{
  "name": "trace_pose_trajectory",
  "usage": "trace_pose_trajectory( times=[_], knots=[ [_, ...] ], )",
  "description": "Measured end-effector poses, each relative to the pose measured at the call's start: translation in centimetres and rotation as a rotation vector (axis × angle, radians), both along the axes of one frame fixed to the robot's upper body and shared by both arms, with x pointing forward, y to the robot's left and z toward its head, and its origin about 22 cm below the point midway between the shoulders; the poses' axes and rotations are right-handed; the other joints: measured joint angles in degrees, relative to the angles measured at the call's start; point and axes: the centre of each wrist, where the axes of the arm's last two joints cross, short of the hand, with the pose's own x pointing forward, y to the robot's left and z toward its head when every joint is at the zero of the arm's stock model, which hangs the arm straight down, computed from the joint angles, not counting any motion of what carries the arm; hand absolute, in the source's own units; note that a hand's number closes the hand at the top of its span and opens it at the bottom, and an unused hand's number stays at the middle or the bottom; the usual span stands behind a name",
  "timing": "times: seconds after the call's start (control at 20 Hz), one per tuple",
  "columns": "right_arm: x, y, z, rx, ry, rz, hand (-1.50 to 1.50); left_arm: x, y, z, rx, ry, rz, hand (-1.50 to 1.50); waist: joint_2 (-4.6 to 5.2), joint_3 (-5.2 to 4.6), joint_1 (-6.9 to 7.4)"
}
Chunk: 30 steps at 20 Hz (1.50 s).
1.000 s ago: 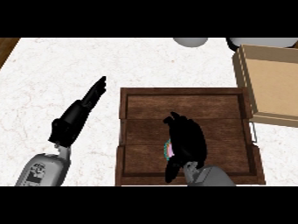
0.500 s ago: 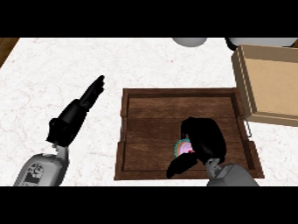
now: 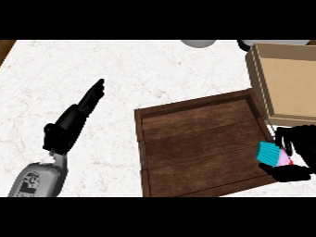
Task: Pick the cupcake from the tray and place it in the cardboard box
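The right hand (image 3: pixel 309 155) curled around the cupcake (image 3: pixel 273 155) — best lifted clear over the cardboard box (image 3: pixel 304 83) wall; left hand (image 3: pixel 75 122) lay open.

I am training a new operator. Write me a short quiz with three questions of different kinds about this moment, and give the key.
1. True or false: the cupcake already lies inside the cardboard box.
2. Which hand holds the cupcake? A) left hand B) right hand C) neither
3. Fill in: the wooden tray now holds ____ things.

Key: 1. false, it is held over the tray's right edge. 2. B. 3. no.
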Motion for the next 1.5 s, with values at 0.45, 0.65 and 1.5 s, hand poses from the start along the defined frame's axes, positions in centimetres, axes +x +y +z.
trace_pose_trajectory(
  times=[0.45,0.65,1.5],
  knots=[
    [-3.8,-5.3,6.0,0.061,-0.203,0.032,1.5,-0.7,-0.7,-0.6,-0.002,-0.002,-0.009,0.0,-0.06,-0.06,0.07],
    [-6.0,-5.4,10.0,0.147,-0.266,0.08,1.5,-0.9,-0.7,-0.7,-0.004,0.005,0.005,0.0,-0.26,-0.11,-0.61],
    [-6.2,-8.2,19.6,0.317,-0.436,-0.151,1.5,0.1,-1.9,0.0,-0.003,-0.001,-0.025,0.0,0.2,-0.08,1.32]
  ],
)
